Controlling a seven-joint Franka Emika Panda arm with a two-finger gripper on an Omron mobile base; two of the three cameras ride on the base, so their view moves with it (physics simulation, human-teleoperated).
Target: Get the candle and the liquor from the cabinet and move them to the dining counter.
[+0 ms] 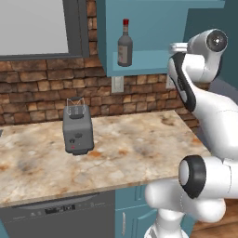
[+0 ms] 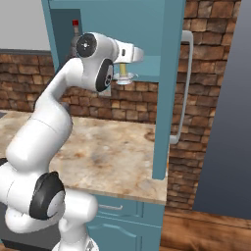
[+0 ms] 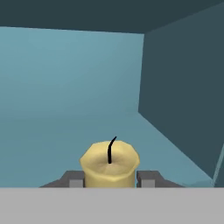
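Observation:
Just in front of the open teal cabinet (image 1: 158, 28), my gripper (image 3: 110, 180) is shut on the yellow candle (image 3: 110, 164), a dark finger pressed to each side of it. The right base view shows my gripper (image 2: 122, 68) in front of the cabinet (image 2: 147, 29) at shelf height, with the candle (image 2: 123, 72) and its pale holder (image 2: 125, 79) under the hand. The holder is off the shelf. The liquor (image 1: 125, 44), a dark bottle with a red cap, stands upright on the shelf to the left of the hand. My arm partly hides the liquor (image 2: 75, 28). The dining counter is out of view.
The open cabinet door (image 2: 165, 88) with its silver handle (image 2: 183, 88) juts out to the right of my hand. Below lies a marbled counter (image 1: 130, 148) with a grey toaster (image 1: 77, 128), a dishwasher (image 1: 60, 216) under it and a brick wall (image 1: 42, 88) behind.

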